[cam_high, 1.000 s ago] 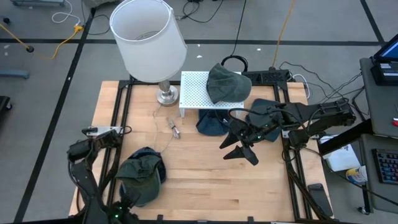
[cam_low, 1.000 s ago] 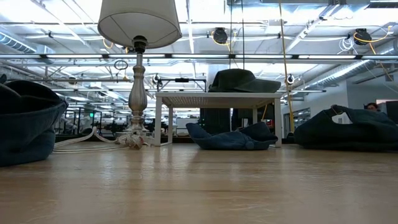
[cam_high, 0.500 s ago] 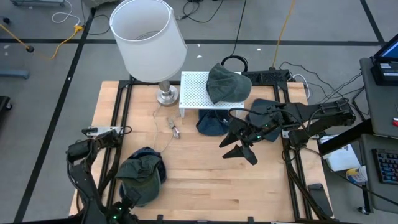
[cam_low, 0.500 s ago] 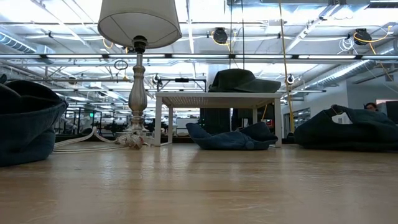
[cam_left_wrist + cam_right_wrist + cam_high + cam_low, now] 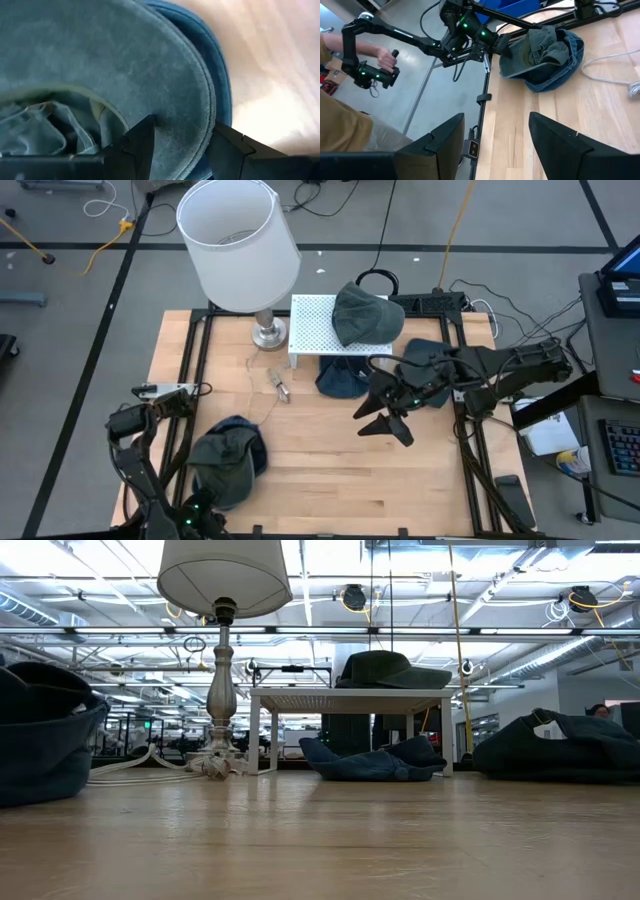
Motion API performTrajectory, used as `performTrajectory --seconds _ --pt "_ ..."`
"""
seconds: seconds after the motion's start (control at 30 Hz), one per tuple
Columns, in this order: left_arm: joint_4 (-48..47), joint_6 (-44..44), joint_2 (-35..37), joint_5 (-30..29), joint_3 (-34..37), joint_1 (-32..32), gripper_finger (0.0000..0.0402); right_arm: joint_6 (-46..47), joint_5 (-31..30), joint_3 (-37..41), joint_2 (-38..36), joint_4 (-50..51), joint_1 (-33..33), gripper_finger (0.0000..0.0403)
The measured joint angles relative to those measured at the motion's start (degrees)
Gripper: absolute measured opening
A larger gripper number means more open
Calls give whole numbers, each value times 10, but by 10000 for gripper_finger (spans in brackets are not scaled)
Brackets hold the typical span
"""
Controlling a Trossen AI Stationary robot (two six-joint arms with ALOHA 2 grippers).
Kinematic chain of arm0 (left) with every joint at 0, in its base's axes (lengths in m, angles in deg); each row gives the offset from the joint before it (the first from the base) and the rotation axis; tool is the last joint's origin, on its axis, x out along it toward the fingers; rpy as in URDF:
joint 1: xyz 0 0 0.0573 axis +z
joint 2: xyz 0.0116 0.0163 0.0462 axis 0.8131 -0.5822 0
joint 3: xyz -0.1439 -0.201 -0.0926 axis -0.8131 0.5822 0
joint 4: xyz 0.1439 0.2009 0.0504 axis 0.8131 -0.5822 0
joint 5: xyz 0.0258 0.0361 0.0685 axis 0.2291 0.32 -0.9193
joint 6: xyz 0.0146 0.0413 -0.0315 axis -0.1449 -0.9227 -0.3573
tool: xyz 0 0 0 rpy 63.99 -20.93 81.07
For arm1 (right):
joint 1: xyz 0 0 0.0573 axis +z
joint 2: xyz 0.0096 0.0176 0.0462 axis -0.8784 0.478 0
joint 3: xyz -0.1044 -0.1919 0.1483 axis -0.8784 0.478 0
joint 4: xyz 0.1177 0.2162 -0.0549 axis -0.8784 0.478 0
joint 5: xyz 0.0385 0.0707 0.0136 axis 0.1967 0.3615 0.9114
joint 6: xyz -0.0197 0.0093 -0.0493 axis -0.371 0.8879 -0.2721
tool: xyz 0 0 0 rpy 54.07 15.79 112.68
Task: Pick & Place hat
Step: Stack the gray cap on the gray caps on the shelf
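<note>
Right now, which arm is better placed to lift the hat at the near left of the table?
The left. Its pincer is still part open at the brim of that hat. The right pincer hangs open over bare wood near the table's middle, far from the hat and holding nothing.

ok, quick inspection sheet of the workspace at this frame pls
Surface: wooden table, bare in the middle.
Job's things: green hat at the near left edge, lying on a blue hat; another green hat on the white perforated stand; a blue hat under the stand; a dark hat at the right edge.
Clutter: lamp at the back left.
Grippers: left gripper still part open at the near green hat's brim; right gripper open over mid table, empty.
Cables: lamp cord across the table; more cables on the floor behind.
Surroundings: a person's hand on a control handle, in the right wrist view.
</note>
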Motion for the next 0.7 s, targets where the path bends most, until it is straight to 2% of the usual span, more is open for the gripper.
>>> performTrajectory --seconds 0.13,0.3,0.33,0.47,0.57,0.7 --pt "-7 22 0 -2 -4 9 132 -2 -13 0 0 0 15 215" --pt "-13 47 0 8 -19 17 26 -4 -13 0 0 1 28 215" --pt "-13 54 0 6 -25 19 15 3 -13 0 0 1 32 215" --pt "-47 87 0 -26 -65 30 11 35 -30 0 0 0 44 215" --pt "-105 119 0 -74 -110 40 8 45 -78 0 0 0 50 215" --pt "-101 129 13 -135 -147 58 7 65 -135 0 0 -7 57 215"
